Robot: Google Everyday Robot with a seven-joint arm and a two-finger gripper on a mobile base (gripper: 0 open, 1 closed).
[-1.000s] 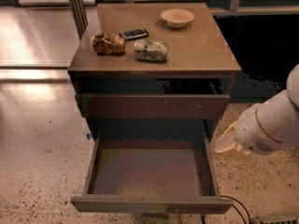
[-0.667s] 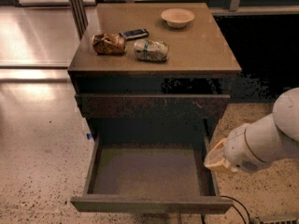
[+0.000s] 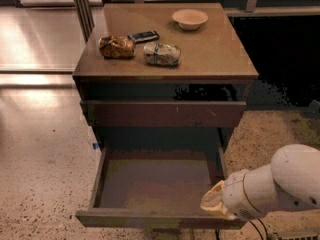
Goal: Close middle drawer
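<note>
At the lower right of the camera view, the gripper (image 3: 215, 202) shows as a pale, yellowish tip on the end of a smooth, rounded white arm (image 3: 282, 181). Whether it is open or closed cannot be told. It sits at the right front corner of the middle drawer (image 3: 152, 184), just above where the right side wall meets the front panel; contact with the wood cannot be made out.

The middle drawer stands open, reaching far out of the cabinet (image 3: 215, 54) towards the camera. It is wide and shallow, with dark-brown wooden walls, a plain slab front without a handle and a flat olive-brown floor. Above it the upper front (image 3: 165, 113) is a plain dark-brown board, nearly flush with the cabinet.

The cabinet top is a smooth brown square. On it lie a round, shallow, pale bowl (image 3: 190, 19) near the back, a flat dark rectangular device (image 3: 143, 36), a crinkled brown snack bag (image 3: 116, 47) and a crumpled pale packet (image 3: 161, 54) just beside it. The ground (image 3: 45, 174) is speckled stone, glossy further back
</note>
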